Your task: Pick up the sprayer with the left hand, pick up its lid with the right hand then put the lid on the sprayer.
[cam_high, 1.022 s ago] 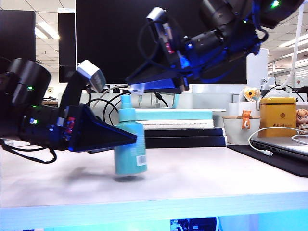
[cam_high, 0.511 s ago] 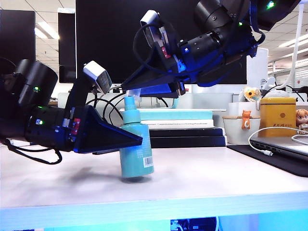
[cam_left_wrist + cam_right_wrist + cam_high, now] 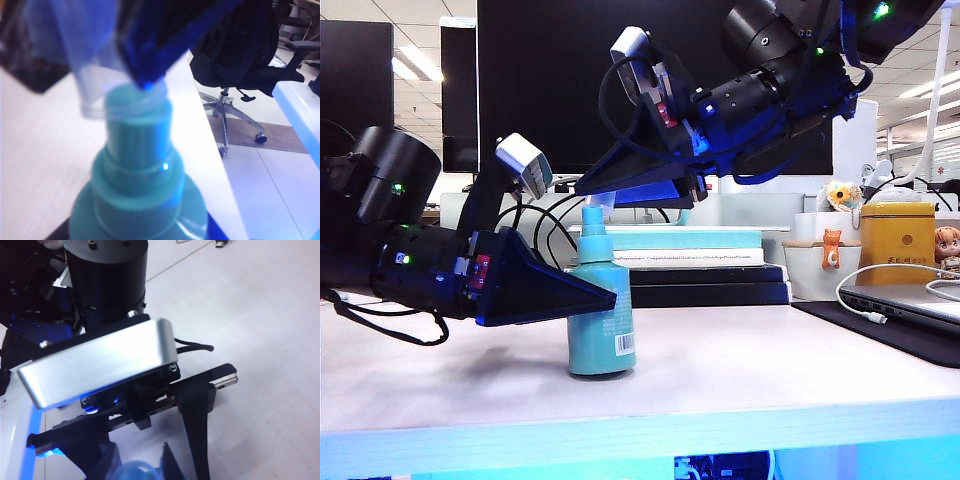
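Note:
The teal sprayer stands upright near the middle of the table, its base at or just above the tabletop and its barcode label facing me. My left gripper comes in from the left and is shut on the bottle's body. My right gripper reaches down from the upper right and is shut on the clear lid, right above the nozzle. In the left wrist view the lid sits tilted over the tip of the nozzle. In the right wrist view the right gripper straddles the teal tip.
Behind the sprayer lies a stack of books with a teal book on top. At the right stand a white pot, a yellow tin and a laptop with a white cable. An office chair is beyond the table's edge.
The left gripper has carried the sprayer a little to the right, lowered it and set it upright from a tilt. The right gripper has come down, bringing the lid onto the nozzle tip.

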Robot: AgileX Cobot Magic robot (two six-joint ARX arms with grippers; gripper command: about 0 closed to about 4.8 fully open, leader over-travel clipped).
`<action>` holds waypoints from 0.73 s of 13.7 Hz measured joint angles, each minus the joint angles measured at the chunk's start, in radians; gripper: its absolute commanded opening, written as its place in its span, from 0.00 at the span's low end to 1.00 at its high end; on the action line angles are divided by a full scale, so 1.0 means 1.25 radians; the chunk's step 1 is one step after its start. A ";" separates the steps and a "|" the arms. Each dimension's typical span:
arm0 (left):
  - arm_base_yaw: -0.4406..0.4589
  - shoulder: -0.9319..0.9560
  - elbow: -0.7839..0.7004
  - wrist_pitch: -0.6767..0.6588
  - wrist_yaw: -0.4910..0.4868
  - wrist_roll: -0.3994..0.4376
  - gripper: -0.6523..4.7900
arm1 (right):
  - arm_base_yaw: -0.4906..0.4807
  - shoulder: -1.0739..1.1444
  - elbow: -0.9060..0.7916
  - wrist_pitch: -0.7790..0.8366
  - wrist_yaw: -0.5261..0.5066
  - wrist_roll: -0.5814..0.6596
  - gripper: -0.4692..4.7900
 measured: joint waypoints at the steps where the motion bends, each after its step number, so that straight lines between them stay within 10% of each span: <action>1: 0.000 0.000 0.000 0.000 0.000 0.000 0.61 | 0.000 0.000 0.001 0.000 0.002 -0.002 0.11; 10: 0.000 0.000 0.005 -0.007 -0.002 0.002 0.61 | 0.000 -0.004 0.005 -0.033 0.024 -0.059 0.11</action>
